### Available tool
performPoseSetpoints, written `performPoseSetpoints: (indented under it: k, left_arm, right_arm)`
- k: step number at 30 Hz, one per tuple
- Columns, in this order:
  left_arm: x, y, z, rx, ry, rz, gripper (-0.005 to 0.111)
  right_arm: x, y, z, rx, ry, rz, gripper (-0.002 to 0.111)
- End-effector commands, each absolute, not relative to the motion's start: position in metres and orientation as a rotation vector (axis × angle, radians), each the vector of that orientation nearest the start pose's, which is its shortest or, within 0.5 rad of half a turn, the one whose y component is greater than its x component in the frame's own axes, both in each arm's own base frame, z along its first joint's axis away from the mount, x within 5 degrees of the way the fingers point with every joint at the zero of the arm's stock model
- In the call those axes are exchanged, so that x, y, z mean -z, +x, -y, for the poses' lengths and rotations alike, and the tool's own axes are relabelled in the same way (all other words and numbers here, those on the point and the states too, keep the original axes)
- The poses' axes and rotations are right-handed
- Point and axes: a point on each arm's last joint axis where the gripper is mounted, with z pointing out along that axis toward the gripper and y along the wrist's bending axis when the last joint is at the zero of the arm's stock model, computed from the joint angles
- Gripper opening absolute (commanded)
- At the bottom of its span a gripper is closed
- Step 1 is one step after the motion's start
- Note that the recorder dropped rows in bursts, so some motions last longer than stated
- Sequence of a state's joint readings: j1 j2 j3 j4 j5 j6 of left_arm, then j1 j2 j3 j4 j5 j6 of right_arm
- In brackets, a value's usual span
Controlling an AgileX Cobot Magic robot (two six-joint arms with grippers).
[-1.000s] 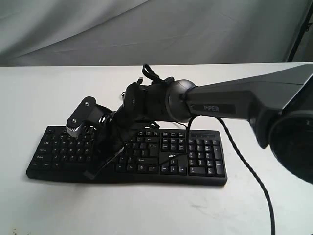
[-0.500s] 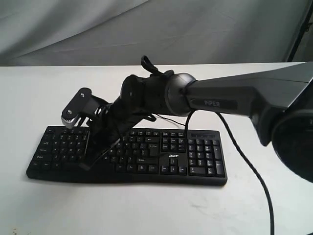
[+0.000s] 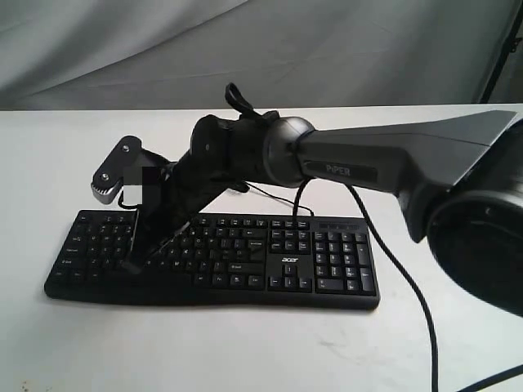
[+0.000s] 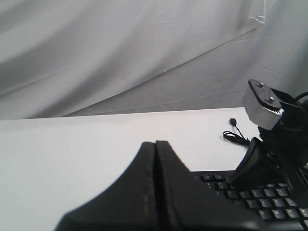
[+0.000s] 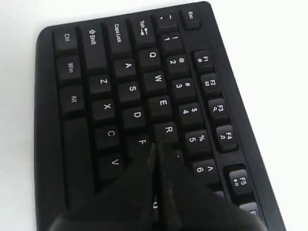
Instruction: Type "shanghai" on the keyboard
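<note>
The black keyboard (image 3: 327, 261) lies on the white table, numeric keypad to the right. My right arm reaches across from the right. The right gripper (image 3: 129, 265) is shut, its tips pointing down at the keyboard's left letter block. In the right wrist view the shut right gripper (image 5: 155, 147) sits just above the keyboard (image 5: 96, 72), between the F and R keys; I cannot tell whether it touches. The left gripper (image 4: 155, 143) is shut on nothing, held off the keyboard's (image 4: 260, 204) left end. The left gripper is out of the exterior view.
The keyboard's thin USB cable (image 4: 236, 137) lies coiled on the table behind it. A thick black arm cable (image 3: 409, 286) hangs past the keypad's right side. A grey cloth backdrop (image 3: 245, 49) closes the back; a dark stand leg (image 3: 498, 57) is at the far right.
The right gripper has moved slightly left and up, still over the keyboard's left letter block.
</note>
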State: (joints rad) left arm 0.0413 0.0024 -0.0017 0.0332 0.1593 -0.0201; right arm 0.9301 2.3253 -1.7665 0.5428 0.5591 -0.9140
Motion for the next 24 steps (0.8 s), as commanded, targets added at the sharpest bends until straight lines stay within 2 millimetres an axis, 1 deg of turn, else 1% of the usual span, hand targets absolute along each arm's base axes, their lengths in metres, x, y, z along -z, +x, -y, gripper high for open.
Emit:
performPoseSetpoints:
  k: [1, 14, 20, 24]
  left_arm:
    - [-0.199, 0.056, -0.002, -0.039, -0.024, -1.637, 0.0]
    - [-0.199, 0.056, -0.002, -0.039, -0.024, -1.637, 0.0]
    - [-0.199, 0.056, -0.002, -0.039, -0.024, -1.637, 0.0]
    - [-0.199, 0.056, -0.002, -0.039, -0.024, -1.637, 0.0]
  right_arm:
    - [-0.129, 0.279, -0.422, -0.55, -1.739, -1.929, 0.0]
    - [-0.121, 0.278, -0.424, -0.546, -1.738, -1.933, 0.0]
    - [-0.121, 0.278, -0.424, -0.542, -1.734, -1.929, 0.0]
    - [-0.112, 0.278, -0.424, -0.542, -1.743, -1.946, 0.0]
